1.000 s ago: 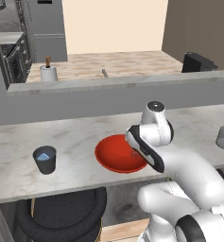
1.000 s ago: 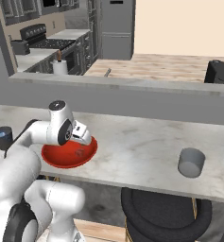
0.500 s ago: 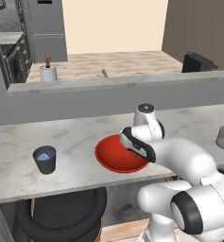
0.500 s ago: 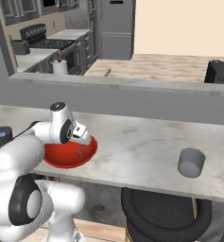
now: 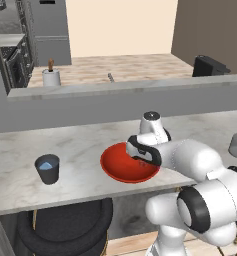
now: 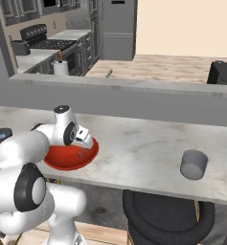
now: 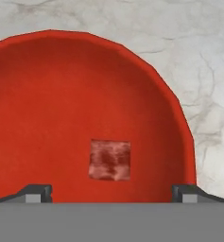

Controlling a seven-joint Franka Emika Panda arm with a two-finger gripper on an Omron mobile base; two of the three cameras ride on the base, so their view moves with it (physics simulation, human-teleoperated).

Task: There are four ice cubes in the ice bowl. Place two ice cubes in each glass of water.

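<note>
The gripper (image 7: pixel 111 191) is hanging wide open and empty over the one red bowl (image 7: pixel 47 94), one ice cube (image 7: pixel 109 159) lying inside between its tips, while two glasses (image 5: pixel 47 168) (image 6: pixel 194 164) are standing well apart on the counter (image 6: pixel 143 143).

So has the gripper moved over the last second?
Yes. The gripper has dropped toward the red bowl, and now hangs open over an ice cube.

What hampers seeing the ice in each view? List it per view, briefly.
Hand view: one ice cube sits sharp but translucent, tinted red by the ice bowl beneath it, between the open gripper tips. Left base view: the arm covers part of the bowl; no cubes resolvable. Right base view: coarse, flat rendering; only a faint speck in the bowl.
</note>
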